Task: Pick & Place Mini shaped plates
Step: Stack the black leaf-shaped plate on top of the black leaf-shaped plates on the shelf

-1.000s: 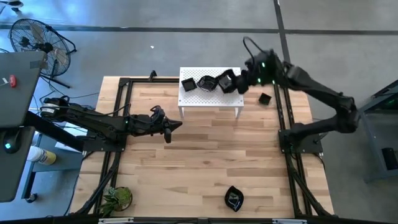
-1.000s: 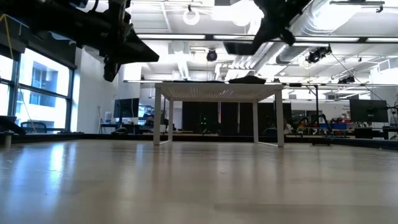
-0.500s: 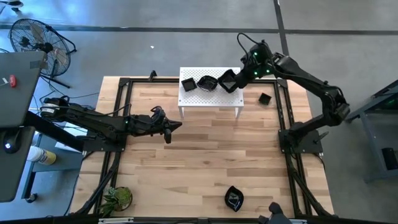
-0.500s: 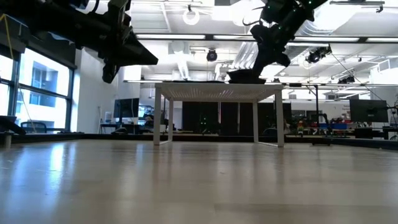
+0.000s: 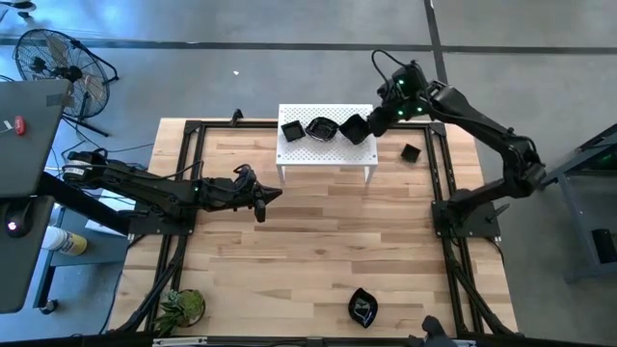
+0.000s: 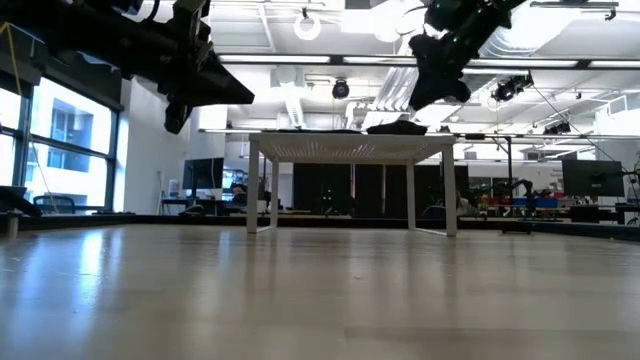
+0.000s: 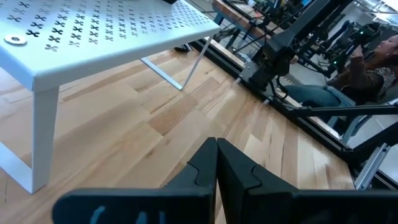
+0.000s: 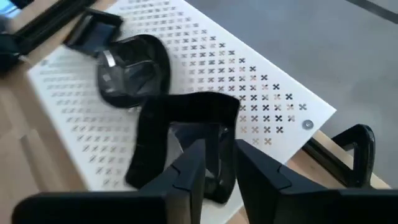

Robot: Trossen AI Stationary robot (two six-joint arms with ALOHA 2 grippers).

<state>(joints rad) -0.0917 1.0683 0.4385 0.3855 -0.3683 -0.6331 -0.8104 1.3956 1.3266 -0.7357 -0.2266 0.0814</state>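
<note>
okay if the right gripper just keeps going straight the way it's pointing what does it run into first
Probably the square plate right ahead of the right gripper, lying on the white stand. The fingers are slightly apart just above its near rim. A round plate lies further on. Depth is hard to judge.

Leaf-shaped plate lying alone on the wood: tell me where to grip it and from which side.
Pinch the leaf-shaped plate by its rim, across the narrow width, from above: it lies flat on the table, so likely only the rim offers an edge.

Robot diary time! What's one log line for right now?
right gripper: open over square plate on white stand | left gripper: shut, waiting mid-table | leaf plate: near edge
</note>
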